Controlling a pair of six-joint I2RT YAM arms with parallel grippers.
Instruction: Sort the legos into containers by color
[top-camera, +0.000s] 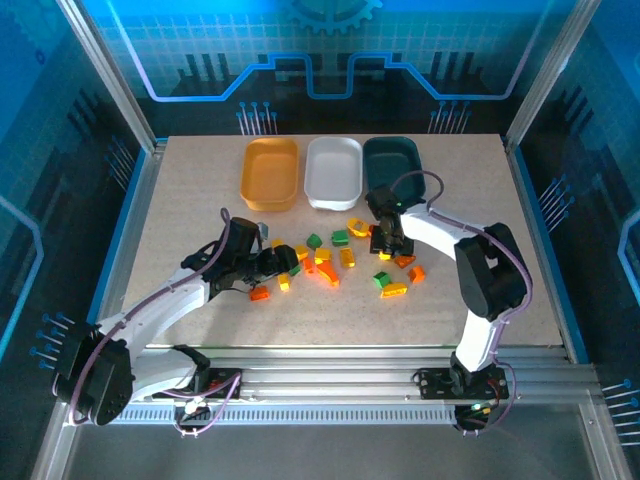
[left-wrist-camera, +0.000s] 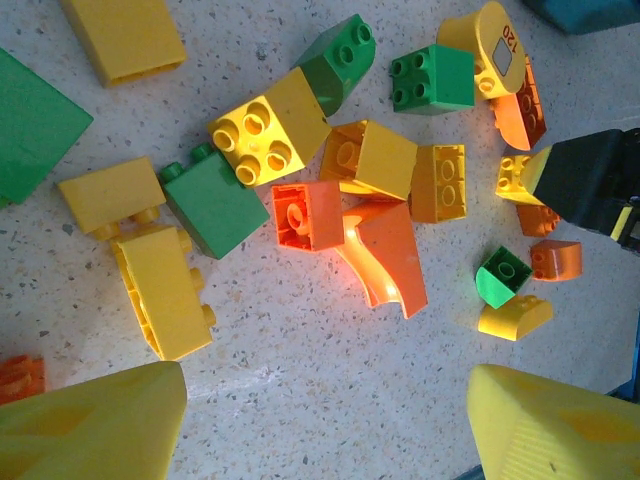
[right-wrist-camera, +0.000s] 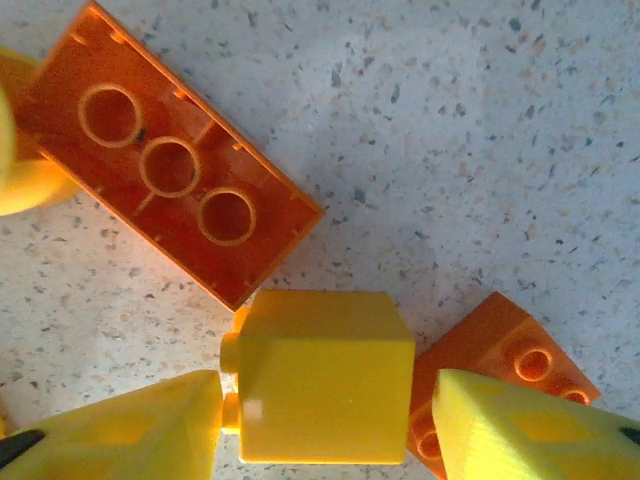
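**A:** Right gripper (right-wrist-camera: 328, 392)?

**B:** Jaws parted about one brick wide, straddling a glossy yellow cube brick (right-wrist-camera: 325, 370). Can't confirm a firm clamp. A hollow orange oblong brick (right-wrist-camera: 170, 180) lies underside up, touching the cube's far corner.

**A:** Left gripper (left-wrist-camera: 328, 385)?

**B:** Spread wide, holding nothing. The smooth studded legos (left-wrist-camera: 300, 190) lie scattered just ahead on the speckled tabletop (left-wrist-camera: 300, 340).

**A:** Containers?

**B:** Far side, in a row: orange-yellow tray (top-camera: 270, 172), white tray (top-camera: 333, 170), dark teal tray (top-camera: 393, 160). All shallow with rounded corners.

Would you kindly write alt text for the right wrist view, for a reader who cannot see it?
A yellow brick sits between the yellow fingers of the open right gripper, on a speckled table. A long orange brick lies upside down above it, and a smaller orange brick lies at its right.
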